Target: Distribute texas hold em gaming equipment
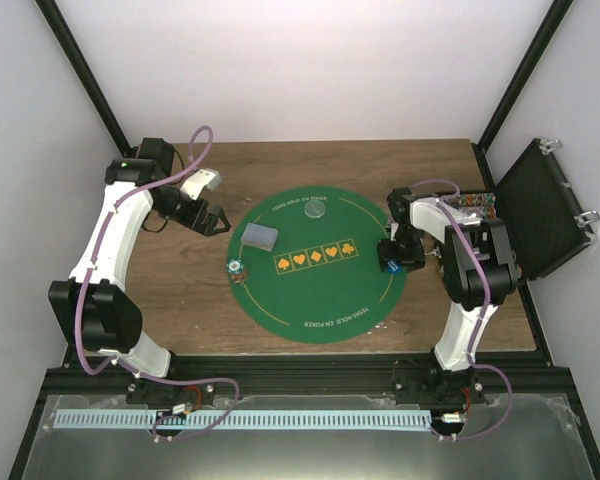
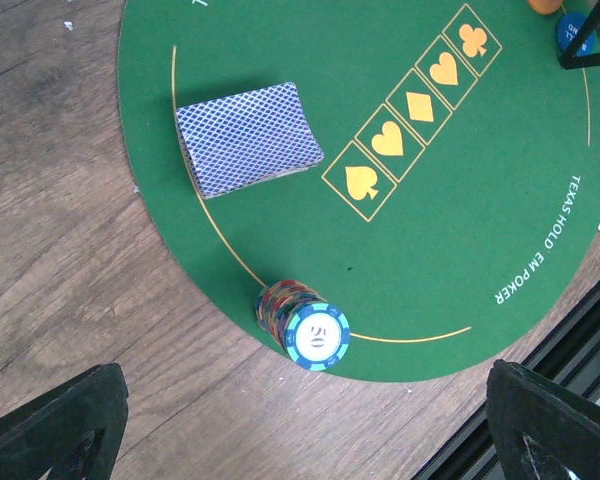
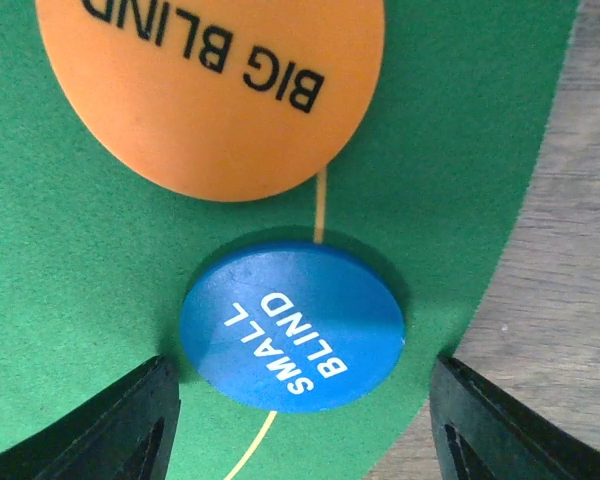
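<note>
A blue-backed card deck (image 1: pixel 259 236) lies on the left part of the green mat (image 1: pixel 320 300); it also shows in the left wrist view (image 2: pixel 248 138). A stack of poker chips (image 1: pixel 236 269) stands at the mat's left edge, topped by a blue "50" chip (image 2: pixel 318 335). A clear-grey disc (image 1: pixel 319 211) lies at the mat's far side. My left gripper (image 1: pixel 212 217) is open and empty, above the wood left of the deck. My right gripper (image 3: pixel 300 430) is open low over the mat's right edge. Its fingers (image 3: pixel 130 425) flank the blue "SMALL BLIND" disc (image 3: pixel 292 325). The orange "BIG BLIND" disc (image 3: pixel 212 85) lies just beyond.
An open black case (image 1: pixel 540 205) stands at the table's right edge, with a row of chips (image 1: pixel 470 203) beside it behind the right arm. Bare wood (image 2: pixel 70 270) surrounds the mat. A black rail (image 1: pixel 300 370) runs along the near edge.
</note>
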